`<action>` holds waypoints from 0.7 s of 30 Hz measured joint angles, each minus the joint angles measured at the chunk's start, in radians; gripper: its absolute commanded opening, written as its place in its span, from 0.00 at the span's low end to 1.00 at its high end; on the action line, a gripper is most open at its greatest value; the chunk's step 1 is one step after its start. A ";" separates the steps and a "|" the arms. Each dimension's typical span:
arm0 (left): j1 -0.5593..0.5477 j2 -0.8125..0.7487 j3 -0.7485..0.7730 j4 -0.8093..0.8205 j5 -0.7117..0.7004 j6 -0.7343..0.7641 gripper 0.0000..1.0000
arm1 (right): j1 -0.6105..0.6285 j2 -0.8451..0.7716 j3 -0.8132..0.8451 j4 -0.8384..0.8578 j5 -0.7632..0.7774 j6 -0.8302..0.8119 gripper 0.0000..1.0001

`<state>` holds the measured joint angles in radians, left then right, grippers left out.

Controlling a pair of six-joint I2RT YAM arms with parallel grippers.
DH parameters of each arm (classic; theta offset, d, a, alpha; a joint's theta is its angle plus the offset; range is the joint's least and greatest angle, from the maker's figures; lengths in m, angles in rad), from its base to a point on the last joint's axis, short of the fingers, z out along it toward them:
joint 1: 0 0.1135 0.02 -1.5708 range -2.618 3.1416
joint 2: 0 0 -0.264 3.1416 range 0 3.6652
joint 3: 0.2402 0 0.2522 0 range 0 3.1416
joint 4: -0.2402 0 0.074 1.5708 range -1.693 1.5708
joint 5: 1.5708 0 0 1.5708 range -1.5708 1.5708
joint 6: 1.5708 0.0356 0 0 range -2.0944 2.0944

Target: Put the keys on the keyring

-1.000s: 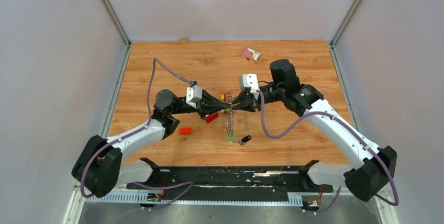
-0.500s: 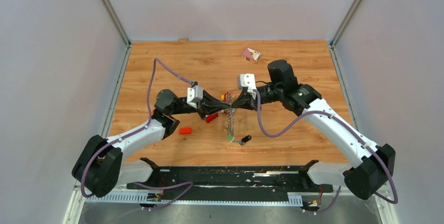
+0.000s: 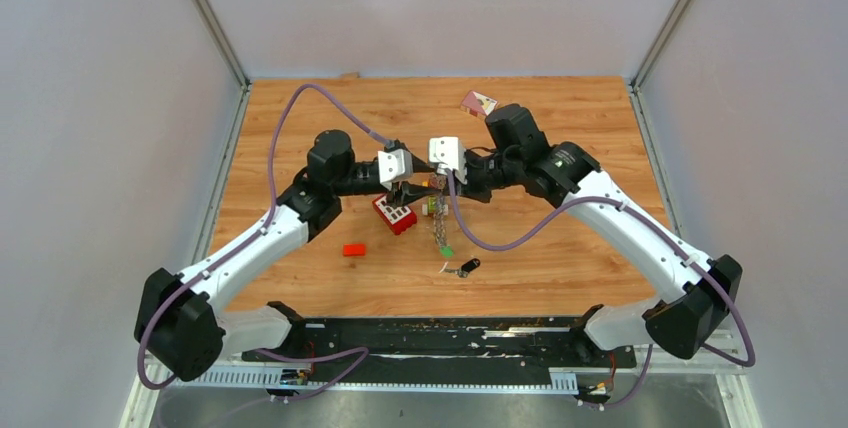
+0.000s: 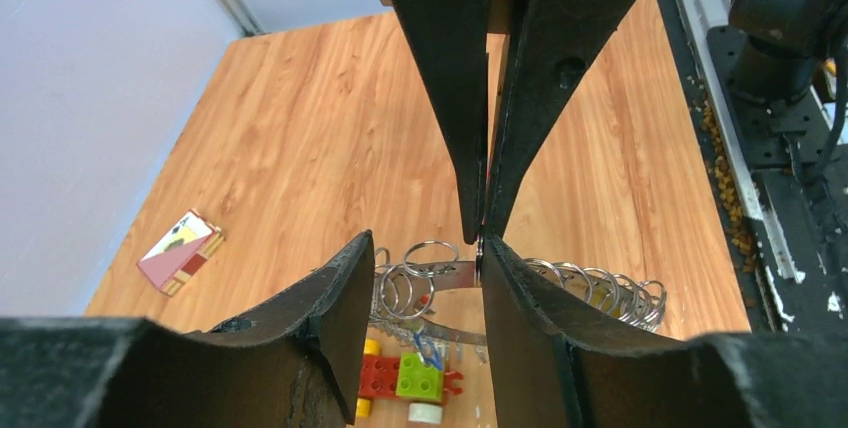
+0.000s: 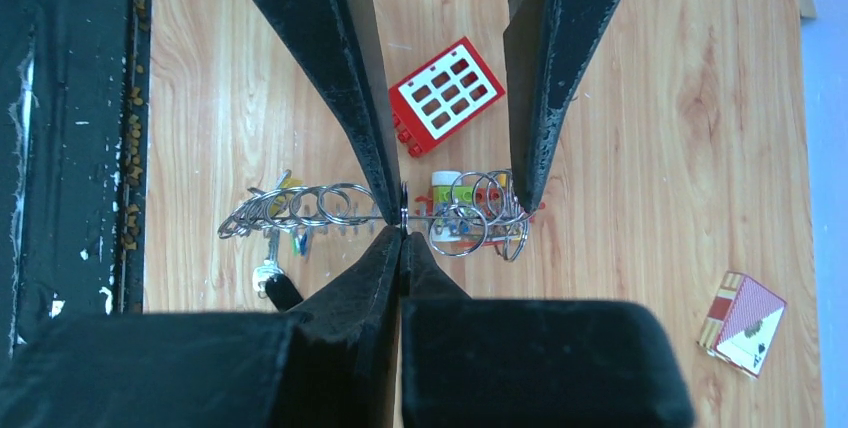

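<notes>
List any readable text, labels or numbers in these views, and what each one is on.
No text can be read in any view.
Small red box: there is a printed picture on its face, too small to read.
Red brick: it has a white grid of squares only, no characters.

I see my left end effector open astride the keyring, the right end effector pinching its wire.
</notes>
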<state>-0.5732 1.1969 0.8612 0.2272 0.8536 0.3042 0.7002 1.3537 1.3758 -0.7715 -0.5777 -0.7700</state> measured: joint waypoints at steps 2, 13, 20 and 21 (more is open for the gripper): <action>0.000 0.000 0.019 -0.045 -0.002 0.033 0.44 | 0.016 0.016 0.031 -0.028 0.041 -0.003 0.00; -0.002 0.037 0.019 -0.106 0.036 0.082 0.22 | 0.032 0.034 0.048 -0.082 0.118 -0.002 0.00; -0.003 0.058 0.019 -0.113 0.053 0.082 0.21 | 0.032 0.037 0.048 -0.087 0.123 0.001 0.00; -0.004 0.059 0.019 -0.113 0.055 0.082 0.21 | 0.032 0.037 0.048 -0.086 0.123 0.002 0.00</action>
<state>-0.5770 1.2560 0.8806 0.1143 0.9081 0.3866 0.7326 1.3911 1.4239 -0.8577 -0.4549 -0.7681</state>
